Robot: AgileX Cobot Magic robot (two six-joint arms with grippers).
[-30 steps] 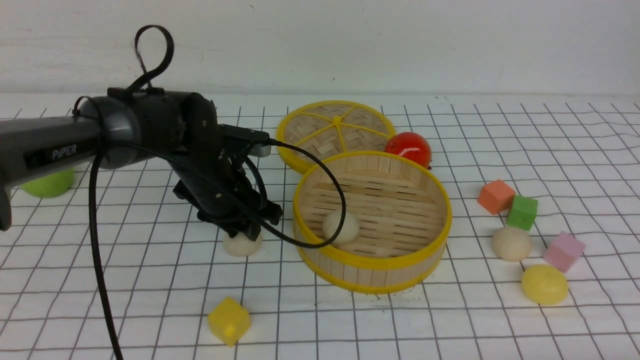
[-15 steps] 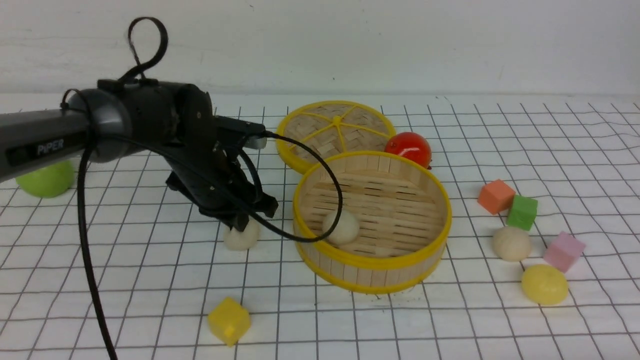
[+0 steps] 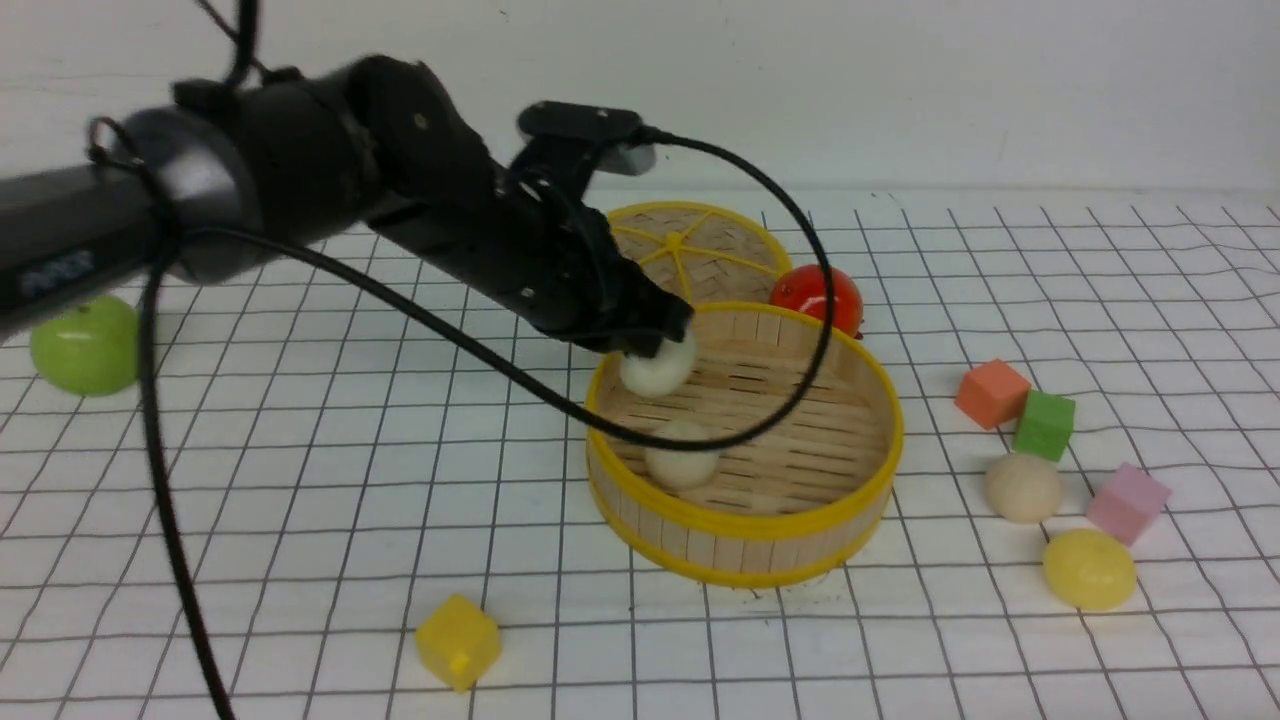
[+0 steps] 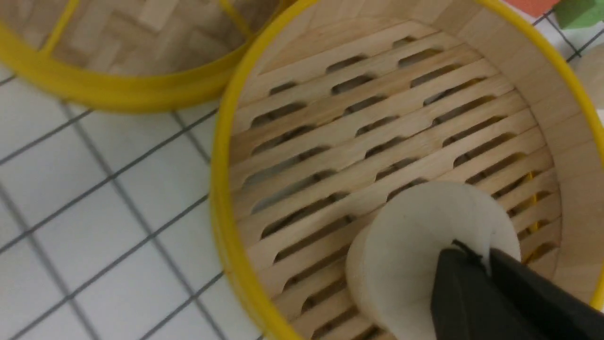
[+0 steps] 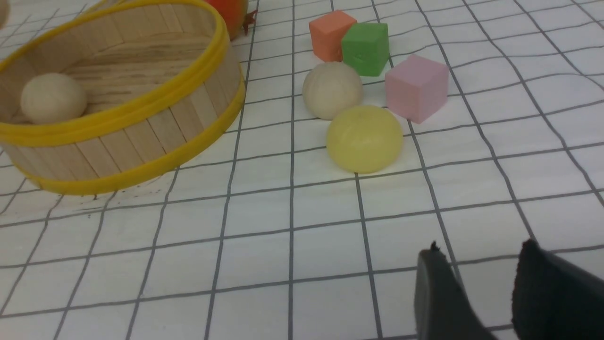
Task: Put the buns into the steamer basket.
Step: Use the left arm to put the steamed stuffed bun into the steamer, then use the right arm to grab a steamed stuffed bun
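In round yellow-rimmed bamboo steamer basket (image 3: 745,540), one smooth matte cream domed bun (image 3: 682,458) on slatted floor; above its left rim, second cream bun (image 3: 657,368), pinched in tightly closed left gripper (image 3: 650,345); right of basket on gridded white table (image 3: 300,560), third cream bun (image 3: 1022,487), pale yellow bun (image 3: 1089,568); right gripper (image 5: 481,255) part-open, empty.

Left arm (image 3: 300,180): matte black and dark-grey plastic shell. Long dark-grey tubular forearm link (image 3: 60,260), pale lettering on side, too blurred to read. Rounded grey joint housing (image 3: 185,190), soft sheen. Black wrist block with small pale screw dot (image 3: 416,121). Flat black camera bracket (image 3: 580,120) on top, silvery-grey plug end (image 3: 635,155). Thick black round cable (image 3: 822,300) loops out from plug, runs back under arm. Left gripper (image 3: 652,345): black, blocky. Right gripper (image 5: 481,248): two matte black wedge-shaped fingers (image 5: 441,293), small nub on one tip.
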